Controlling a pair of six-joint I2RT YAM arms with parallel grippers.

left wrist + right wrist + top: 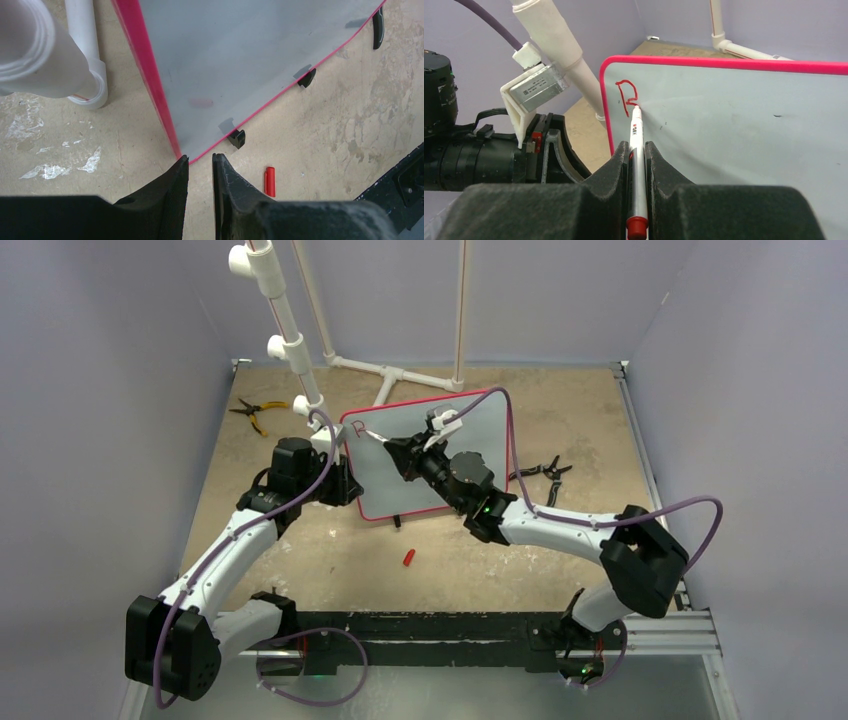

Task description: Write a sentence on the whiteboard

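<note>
The whiteboard point(482, 420) has a red frame and stands tilted on the tan floor. It also shows in the left wrist view point(240, 60) and the right wrist view point(734, 125). One red letter-like stroke of the sentence point(627, 95) is at its top left corner. My right gripper point(637, 145) is shut on a white marker point(636, 127), whose tip touches the board just under the stroke. The right gripper point(400, 448) is over the board's left half. My left gripper point(200, 160) is at the board's lower left corner, jaws a little apart with nothing between them. It also shows in the top view point(345, 480).
A red marker cap point(408, 557) lies on the floor in front of the board, also in the left wrist view point(270, 181). Yellow pliers point(255, 412) lie at the back left, black pliers point(540, 475) right of the board. A white pipe frame point(275, 300) stands behind.
</note>
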